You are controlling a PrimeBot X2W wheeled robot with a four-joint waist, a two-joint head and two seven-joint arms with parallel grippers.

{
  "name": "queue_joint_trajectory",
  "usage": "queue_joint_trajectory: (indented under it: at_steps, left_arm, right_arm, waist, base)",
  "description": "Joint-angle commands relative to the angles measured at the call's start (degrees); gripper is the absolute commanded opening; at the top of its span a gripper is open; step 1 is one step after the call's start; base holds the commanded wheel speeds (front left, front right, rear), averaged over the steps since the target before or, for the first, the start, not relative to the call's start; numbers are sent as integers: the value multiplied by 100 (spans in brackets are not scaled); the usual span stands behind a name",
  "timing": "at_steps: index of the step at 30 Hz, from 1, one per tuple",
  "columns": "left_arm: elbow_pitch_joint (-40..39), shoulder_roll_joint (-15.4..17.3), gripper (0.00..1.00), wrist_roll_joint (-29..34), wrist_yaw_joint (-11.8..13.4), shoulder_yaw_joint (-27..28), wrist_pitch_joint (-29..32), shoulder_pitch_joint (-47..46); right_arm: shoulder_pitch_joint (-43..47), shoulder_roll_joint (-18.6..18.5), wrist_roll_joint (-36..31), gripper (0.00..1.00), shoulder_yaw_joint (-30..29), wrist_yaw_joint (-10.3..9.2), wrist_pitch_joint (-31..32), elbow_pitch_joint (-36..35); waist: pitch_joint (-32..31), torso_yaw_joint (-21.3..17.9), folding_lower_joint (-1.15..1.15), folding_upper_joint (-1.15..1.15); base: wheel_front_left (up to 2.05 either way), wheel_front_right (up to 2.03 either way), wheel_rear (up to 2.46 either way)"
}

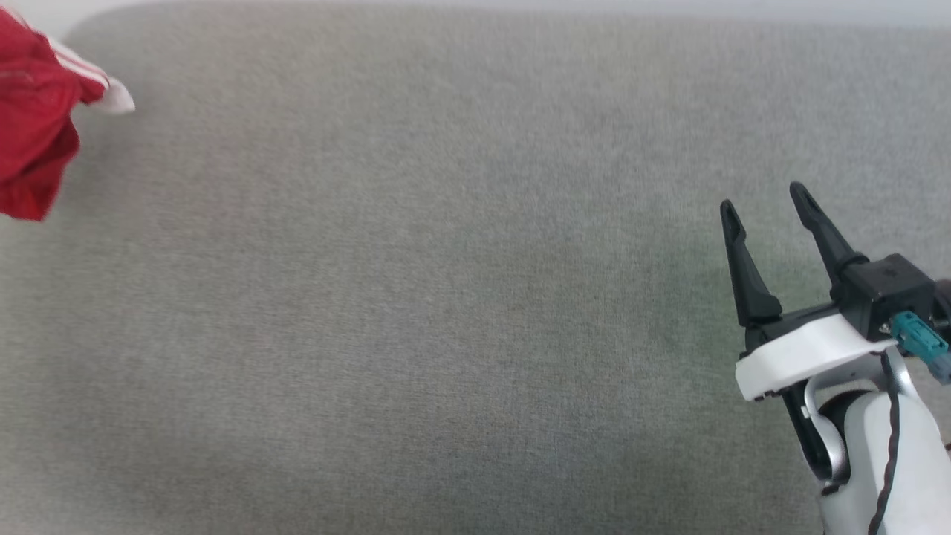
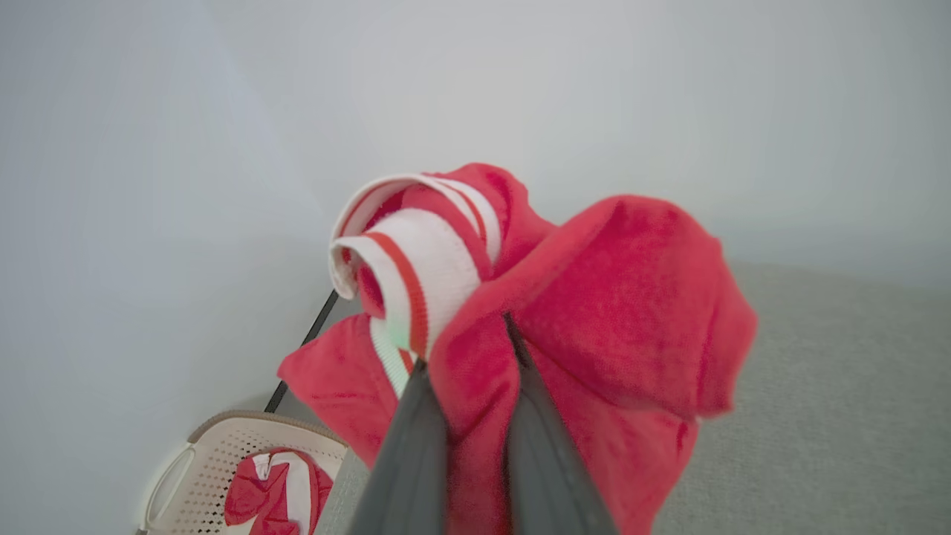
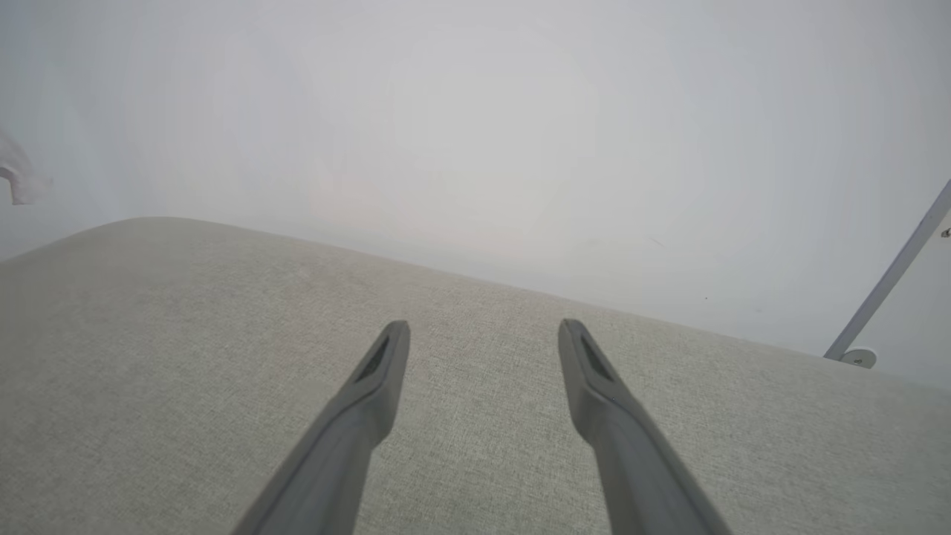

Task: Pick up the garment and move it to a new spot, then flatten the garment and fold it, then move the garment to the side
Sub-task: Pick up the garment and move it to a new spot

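Observation:
The garment (image 1: 33, 126), red with a white sleeve and red-white striped trim, hangs bunched at the far left edge of the head view, above the grey fabric table (image 1: 446, 297). In the left wrist view my left gripper (image 2: 468, 349) is shut on a fold of the garment (image 2: 624, 297), and the cloth drapes over both fingers. My right gripper (image 1: 765, 197) stands open at the lower right of the head view, over bare table. The right wrist view shows my right gripper (image 3: 483, 331) with nothing between its fingers.
A beige perforated basket (image 2: 215, 446) holding more red and white cloth sits below the table's left end. A thin grey pole (image 3: 891, 275) with a round foot stands past the table's far right corner. A pale wall lies behind the table.

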Motion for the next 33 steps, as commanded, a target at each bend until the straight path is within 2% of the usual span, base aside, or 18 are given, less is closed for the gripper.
queue_joint_trajectory:
  at_steps: [1, 7, 14, 15, 25, 33]
  left_arm:
    - [-269, 117, 0, -46, -11, -65, 35, -6]
    - [-1122, 379, 0, -65, 6, -203, 413, 109]
    - [-2443, 561, 0, -187, 259, -232, 1037, 406]
    - [-2443, 561, 0, -187, 259, -232, 1037, 406]
    - [-4474, 819, 0, -398, 737, -232, 1859, 1084]
    - [-5744, 676, 0, -483, 1041, -542, 2446, 1456]
  right_arm:
    - [110, 45, 20, 100, -52, -2, -58, 16]
    - [223, 148, 4, 100, -160, -2, -137, 41]
    - [332, 277, 18, 100, -273, -2, -230, 69]
    - [332, 277, 18, 100, -273, -2, -230, 69]
    - [477, 420, 41, 100, -518, -1, -409, 95]
    - [587, 475, 100, 100, -739, -1, -559, 137]
  waist:
    - [-267, 102, 0, 0]
    - [-610, 132, 0, 0]
    - [-855, -62, 0, 0]
    - [-855, -62, 0, 0]
    - [-963, -856, 0, 0]
    - [-931, -1534, 0, 0]
  base:
    - [0, 0, 0]
    - [0, 0, 0]
    - [0, 0, 0]
    - [0, 0, 0]
    - [0, 0, 0]
    - [0, 0, 0]
